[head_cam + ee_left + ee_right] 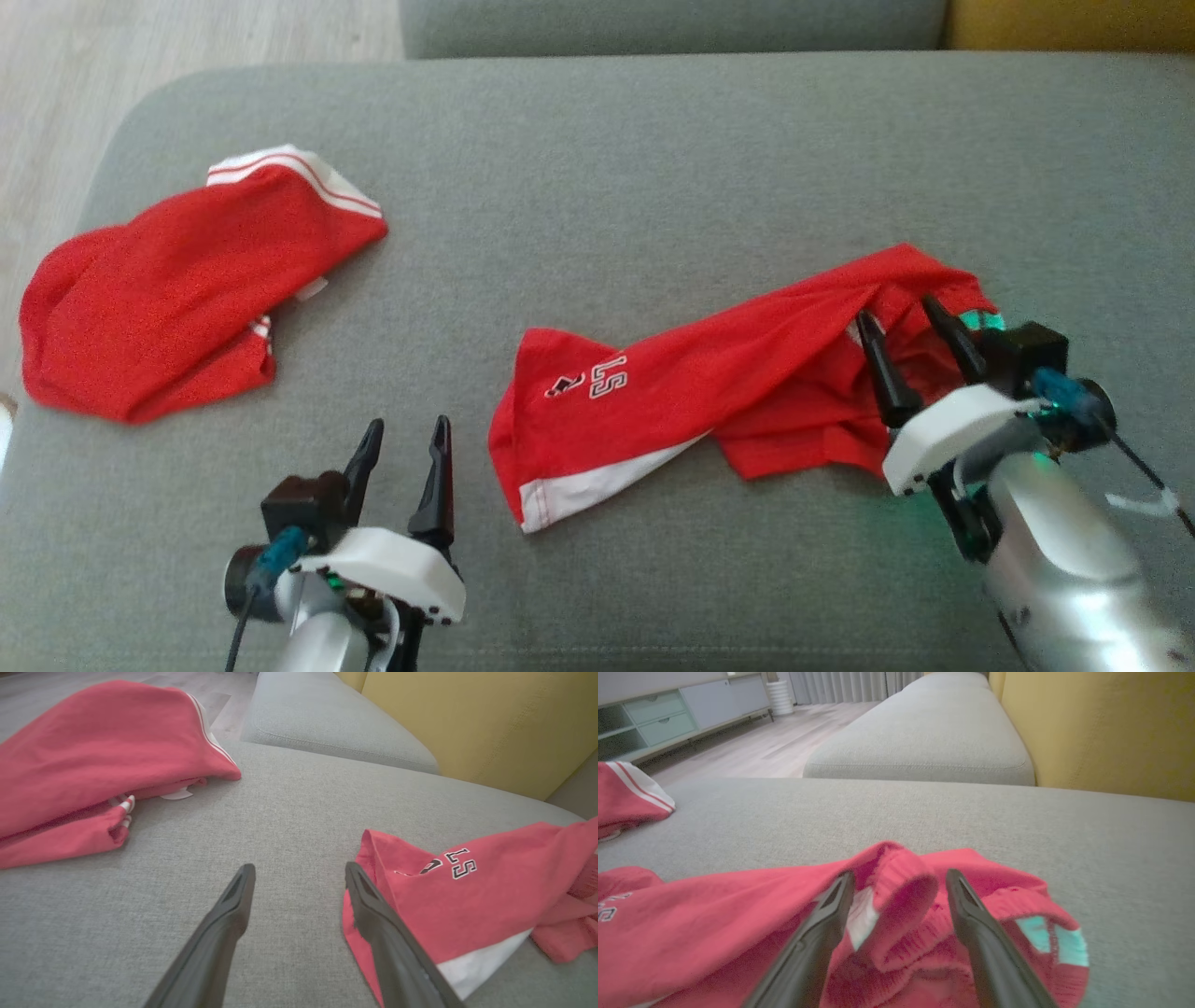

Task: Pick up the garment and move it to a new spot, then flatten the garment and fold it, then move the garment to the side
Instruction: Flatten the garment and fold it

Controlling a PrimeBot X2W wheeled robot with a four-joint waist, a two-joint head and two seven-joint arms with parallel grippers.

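The garment (691,373) is a pair of red shorts with white trim and black-and-white lettering, lying crumpled across the grey cushion (607,168) right of centre. My right gripper (899,310) is open at its right end. In the right wrist view its two fingers (901,873) stand on either side of a raised fold of the ribbed waistband (906,900) without pinching it. My left gripper (408,424) is open over bare cushion, just left of the garment's lettered end (467,896), and its fingers (300,868) hold nothing.
A second red garment (159,299) with white stripes lies bunched at the cushion's left edge, also seen in the left wrist view (93,746). Another grey cushion (920,742) and a yellow backrest (1101,728) lie beyond. Wooden floor (56,112) shows at the far left.
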